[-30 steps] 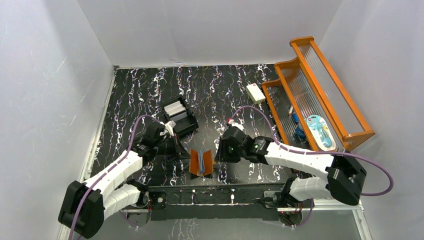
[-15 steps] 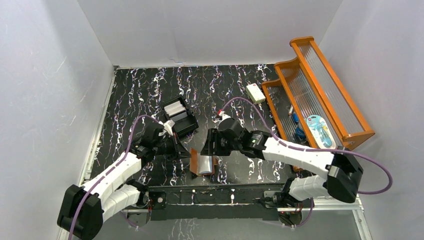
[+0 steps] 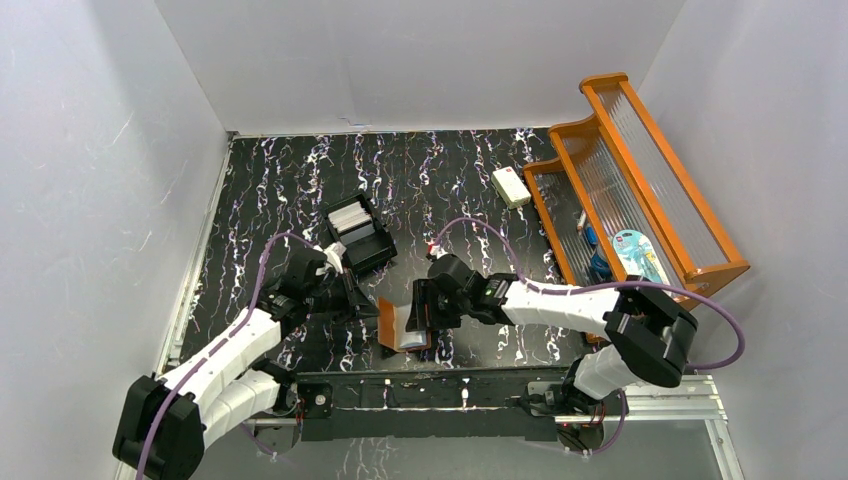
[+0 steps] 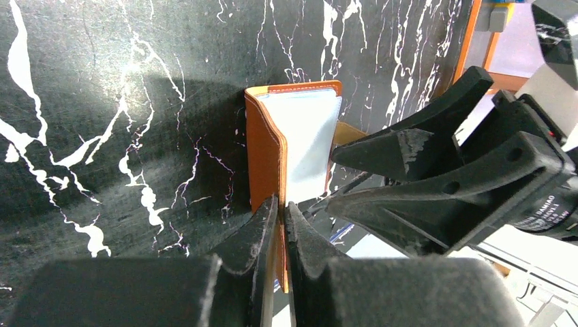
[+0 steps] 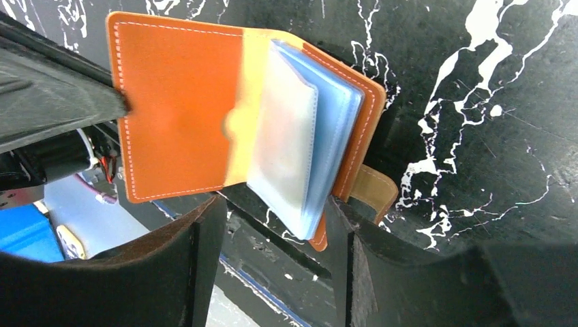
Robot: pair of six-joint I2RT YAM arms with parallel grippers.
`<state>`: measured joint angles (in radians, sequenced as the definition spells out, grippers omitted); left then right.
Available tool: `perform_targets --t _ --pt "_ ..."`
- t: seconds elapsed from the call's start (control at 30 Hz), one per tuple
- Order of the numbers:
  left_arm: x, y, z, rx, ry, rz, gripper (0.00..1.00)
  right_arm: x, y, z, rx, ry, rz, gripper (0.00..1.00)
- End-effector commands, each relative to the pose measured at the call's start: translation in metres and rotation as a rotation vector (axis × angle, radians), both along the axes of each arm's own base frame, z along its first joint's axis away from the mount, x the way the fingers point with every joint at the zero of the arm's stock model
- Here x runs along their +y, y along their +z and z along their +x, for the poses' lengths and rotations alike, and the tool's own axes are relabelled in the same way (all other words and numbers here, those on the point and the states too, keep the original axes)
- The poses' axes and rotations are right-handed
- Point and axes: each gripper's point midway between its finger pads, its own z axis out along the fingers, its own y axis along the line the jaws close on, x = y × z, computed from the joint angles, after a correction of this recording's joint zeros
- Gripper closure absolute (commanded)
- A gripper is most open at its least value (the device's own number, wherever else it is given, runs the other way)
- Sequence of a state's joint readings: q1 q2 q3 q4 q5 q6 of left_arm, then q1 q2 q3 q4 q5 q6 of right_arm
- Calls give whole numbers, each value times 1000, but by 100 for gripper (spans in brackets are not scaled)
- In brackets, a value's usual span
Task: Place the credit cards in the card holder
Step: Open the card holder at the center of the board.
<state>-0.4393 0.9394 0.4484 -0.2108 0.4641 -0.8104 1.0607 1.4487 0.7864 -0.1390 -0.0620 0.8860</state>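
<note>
The card holder, orange-brown leather with pale blue sleeves, stands open near the table's front edge. My left gripper is shut on the edge of its left cover; in the left wrist view the jaws pinch the leather. From the right, my right gripper stands open, its fingers straddling the lower corner of the sleeves with the right finger by the right cover and snap tab. Pale credit cards lie in a black box.
The black compartmented box sits just behind my left gripper. A white block with a red mark lies at the back right, beside an orange rack holding small items. A metal rail runs along the near edge.
My right gripper has opened wider and moved left, closing in over the card holder's sleeves. The left gripper has kept its grip on the left cover and barely shifted.
</note>
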Motion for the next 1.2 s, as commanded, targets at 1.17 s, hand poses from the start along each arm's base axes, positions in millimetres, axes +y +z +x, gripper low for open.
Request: perform_targets --t 1.17 --pt "8 -11 -5 40 13 46 98 19 49 17 -73 -54 173 74"
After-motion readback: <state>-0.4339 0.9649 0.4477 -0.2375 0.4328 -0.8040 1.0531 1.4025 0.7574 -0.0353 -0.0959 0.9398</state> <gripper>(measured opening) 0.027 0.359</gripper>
